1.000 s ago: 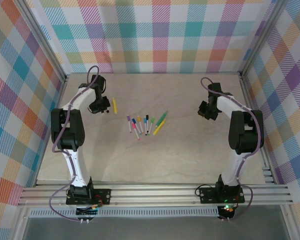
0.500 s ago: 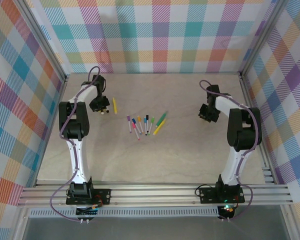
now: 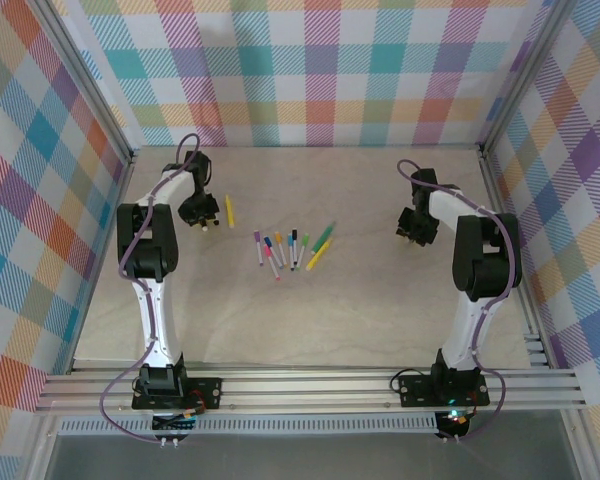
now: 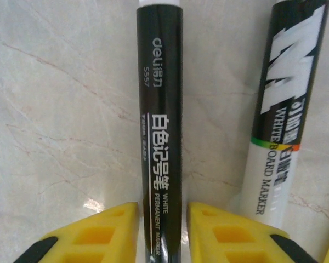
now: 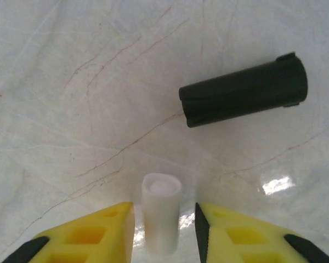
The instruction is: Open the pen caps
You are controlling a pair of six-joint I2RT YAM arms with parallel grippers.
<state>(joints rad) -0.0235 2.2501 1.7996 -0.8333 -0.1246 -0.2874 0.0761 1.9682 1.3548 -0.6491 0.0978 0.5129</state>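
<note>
A: Where is the left gripper (image 3: 204,216) in the overhead view?
B: In the upper left part of the table (image 3: 380,320), just left of a single yellow pen (image 3: 230,210). In the left wrist view its two yellow fingers (image 4: 123,216) come up from the bottom edge, and a black pen (image 4: 160,109) runs from the top centre down between them.
A: Is the pen squeezed?
B: I think no. The jaws stand a little apart, and a thin strip of table shows beside the barrel. The pen lies flat on the table. To the right of it a whiteboard marker (image 4: 279,109) lies almost parallel, black in the upper part and white in the lower part.
A: And the right gripper (image 5: 164,207)?
B: Overhead it is in the upper right, well apart from the bunch of pens (image 3: 290,248). Its jaws are also parted. A short white tube (image 5: 162,219) is between them at the bottom centre, with a gap on each side, so nothing is clamped.
A: Where is a cap?
B: A black pen cap (image 5: 244,96) lies on its side in the upper right of the right wrist view, on no pen, apart from the white tube.
A: And the bunch of pens?
B: It lies loose at the centre of the overhead view, between the two grippers and touched by neither. If their caps are on, I cannot tell; they are too small.
</note>
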